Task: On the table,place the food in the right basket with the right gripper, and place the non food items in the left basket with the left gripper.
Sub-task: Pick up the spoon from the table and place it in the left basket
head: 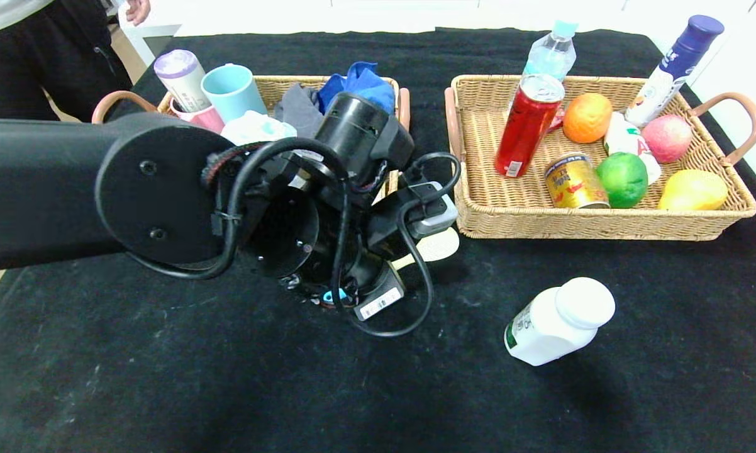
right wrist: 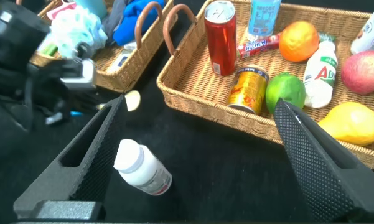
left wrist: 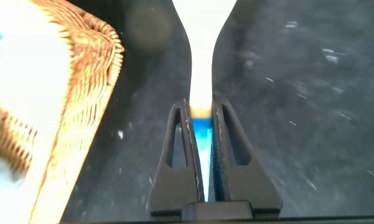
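Where black cloth covers the table (head: 164, 377), the left end effector (left wrist: 202, 149), clamped on a pale spatula (left wrist: 202, 56), hides behind its arm; the right end effector (right wrist: 199, 162) gapes empty.

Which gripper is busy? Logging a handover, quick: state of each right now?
Left gripper: closed on the cream-coloured flat-handled utensil.
Right gripper: open, empty, above the white plastic bottle.

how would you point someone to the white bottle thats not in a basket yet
Start at the right basket full of fruit and cans, then look at the black cloth just in front of it. The white bottle lies there on its side, alone, with a white cap and green label.
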You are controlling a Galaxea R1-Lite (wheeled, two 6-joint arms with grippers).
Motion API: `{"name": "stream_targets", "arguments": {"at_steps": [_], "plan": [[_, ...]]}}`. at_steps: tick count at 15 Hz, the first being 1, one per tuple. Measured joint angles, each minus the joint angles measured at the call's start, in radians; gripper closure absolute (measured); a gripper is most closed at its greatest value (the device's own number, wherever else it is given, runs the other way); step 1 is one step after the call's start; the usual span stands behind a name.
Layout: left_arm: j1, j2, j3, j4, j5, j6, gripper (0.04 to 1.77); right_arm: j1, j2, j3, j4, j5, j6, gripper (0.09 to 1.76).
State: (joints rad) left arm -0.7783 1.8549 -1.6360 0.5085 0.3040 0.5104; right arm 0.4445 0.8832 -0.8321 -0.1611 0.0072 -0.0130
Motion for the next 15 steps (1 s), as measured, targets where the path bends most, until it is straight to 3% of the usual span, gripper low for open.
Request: {"name": "stream_targets", "arguments": {"at_steps": [9,15], "plan": [[-0.005,-0.161,0.058,-0.132,0.026,-0.116,1.6,0.002,0.001,-0.001,0.0,0.001,0.0,0.14],[0.054,-0.149,0.04,-0.353,0.073,-0.178,1.6,0.001,0.002,-0.002,0.0,0.002,0.0,0.14]]}}
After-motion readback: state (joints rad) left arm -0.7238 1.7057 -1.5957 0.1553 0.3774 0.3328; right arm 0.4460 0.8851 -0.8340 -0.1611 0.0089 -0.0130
